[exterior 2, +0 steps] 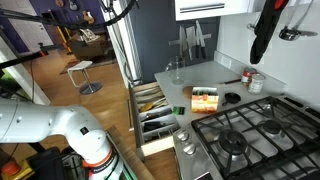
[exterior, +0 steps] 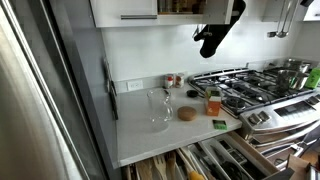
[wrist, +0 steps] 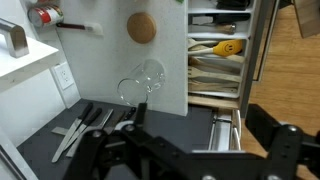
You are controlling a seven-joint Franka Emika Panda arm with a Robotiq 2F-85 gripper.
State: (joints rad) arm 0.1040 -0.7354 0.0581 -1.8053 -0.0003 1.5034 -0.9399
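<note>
Hanging high over a kitchen desk [exterior: 140, 135], close under the wall cabinets [exterior: 125, 10], the robot's gripper [exterior: 209, 45] carries nothing: we see its jaws spread wide and released, with only air between them. Straight below it in the wrist view stands a clear glass [wrist: 143, 80], upright on the white desk and well apart from the jaws. It is far below them, and nothing grips or touches it. Just beside the glass lies a round wooden disc [exterior: 187, 114], and toward the stove [exterior: 255, 85] we make out an orange box [exterior: 213, 103] and a small green item [exterior: 219, 124]. Small containers [exterior: 172, 81] sit against the back wall. Under the desk a drawer [exterior 2: 152, 110] of utensils stands pulled open. As far as we can judge, the work is at its very start: no contact, no grip, every item resting on the desk. The orange box bears print, but we cannot read it, and no brand or label elsewhere is legible.
</note>
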